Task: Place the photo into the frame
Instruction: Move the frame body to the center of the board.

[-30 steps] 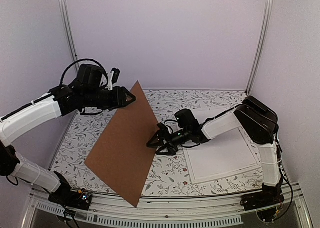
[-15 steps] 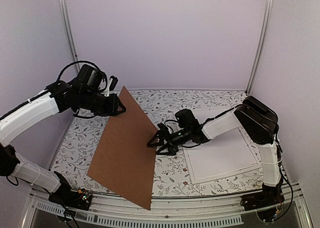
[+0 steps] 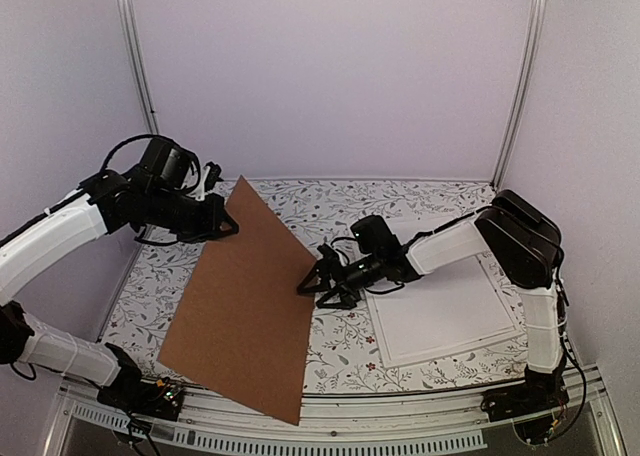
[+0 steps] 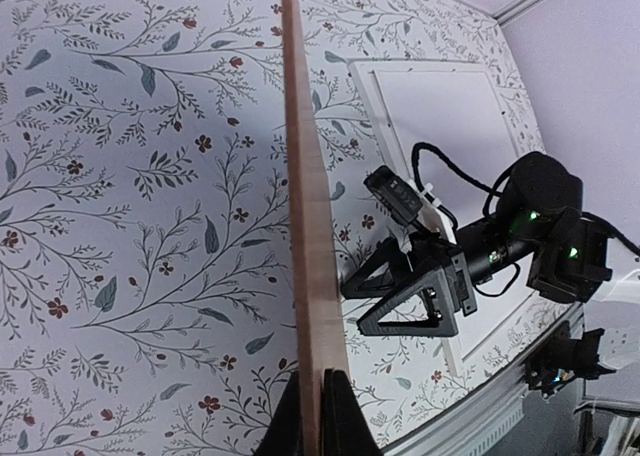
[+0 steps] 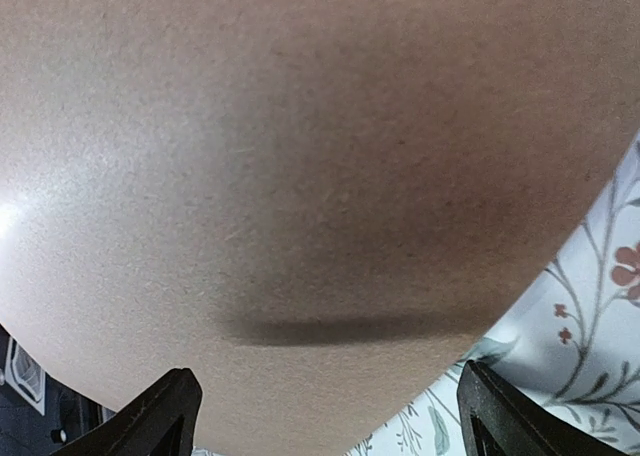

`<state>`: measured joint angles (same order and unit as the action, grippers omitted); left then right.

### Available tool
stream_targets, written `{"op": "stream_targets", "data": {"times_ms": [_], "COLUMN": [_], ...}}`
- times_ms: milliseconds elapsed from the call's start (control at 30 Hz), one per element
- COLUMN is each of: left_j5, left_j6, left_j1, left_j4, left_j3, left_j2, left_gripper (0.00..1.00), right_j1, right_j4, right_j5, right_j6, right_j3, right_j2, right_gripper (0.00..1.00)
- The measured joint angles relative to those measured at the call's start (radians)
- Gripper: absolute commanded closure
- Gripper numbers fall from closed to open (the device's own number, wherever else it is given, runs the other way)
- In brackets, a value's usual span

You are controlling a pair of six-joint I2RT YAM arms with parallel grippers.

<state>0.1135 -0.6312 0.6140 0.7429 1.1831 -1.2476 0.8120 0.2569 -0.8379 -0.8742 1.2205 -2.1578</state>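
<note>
Since a second ago the left arm has dropped and pulled back left, so the brown backing board sits lower and flatter, with its near corner swung right. Right arm has barely shifted.

We don't see the photo anywhere; if it's here, the board hides it. The frame lies flat on the right of the tabletop, under the right forearm.

Left fingers are clamped shut on the board's edge at its far corner, and the board hangs tilted from that one pinch. We can't tell whether its low corner rests on anything. Right fingers are spread wide with nothing between them, tips right up by the board's right side; contact unclear.

Our read: we're parking the board so the frame is free for the photo. To do it well:
- Land the low edge on the tabletop first, then lay the board down to the left, slowly. A big thin sheet held at one corner wants to twist out.
- Keep it off the frame.
- Back the right fingers away before the board comes down, or use them only as a flat steady.

Tabletop is white with a leaf and red-flower print. Pale lilac walls all round, metal uprights in the back corners, slotted rail along the near edge.
</note>
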Motion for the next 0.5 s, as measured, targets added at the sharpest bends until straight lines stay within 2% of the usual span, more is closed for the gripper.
{"op": "stream_targets", "data": {"times_ms": [300,500], "left_j5": [0.148,0.247], "left_j6": [-0.054,-0.092], "left_j1": [-0.095,-0.163], "left_j4": [-0.103,-0.18], "left_j3": [-0.134,-0.214], "left_j2": [0.135,0.215], "left_gripper": [1.0,1.0], "right_j1": [-0.034,-0.068], "right_j4": [-0.298,-0.464], "right_j5": [0.158,0.332], "right_j6": [0.165,0.259], "right_j3": [0.047,0.05], "right_j2": [0.176,0.335], "right_gripper": [0.07,0.06]}}
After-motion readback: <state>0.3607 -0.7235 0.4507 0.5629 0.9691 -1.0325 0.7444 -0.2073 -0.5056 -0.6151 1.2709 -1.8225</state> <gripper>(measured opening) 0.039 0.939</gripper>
